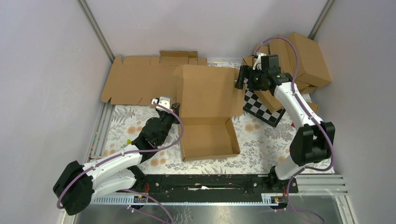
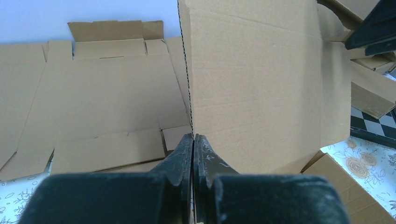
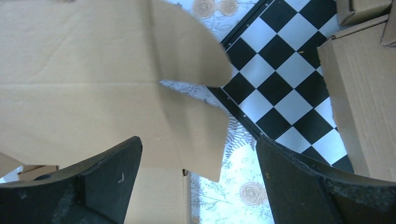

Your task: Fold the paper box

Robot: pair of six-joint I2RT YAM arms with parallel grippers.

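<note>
A large plain brown corrugated cardboard paper box point(image 1: 205, 93) sits at centre frame on a floral-print tablecloth point(image 1: 261, 140). Its shallow tray lies toward the bottom of the overhead view and its lid is raised toward the top, so the long axis runs bottom to top.

The left gripper point(image 2: 193, 137) is clamped tight, with its tips meeting at the foot of the lid's left edge. Whether any cardboard is nipped between them is unclear.

The right gripper point(image 3: 198, 142) is spread wide and holds nothing. It is poised at the lid's right edge, where the rounded side flap lies between its fingers, and it looks the better placed arm to tuck that flap.

Only the right wrist view shows the flap hanging free over the black-and-white checkered board point(image 3: 280, 70). The overhead view shows a flat unfolded cardboard sheet point(image 1: 135, 81) at upper left and a pile of finished cartons point(image 1: 303, 60) at upper right.
</note>
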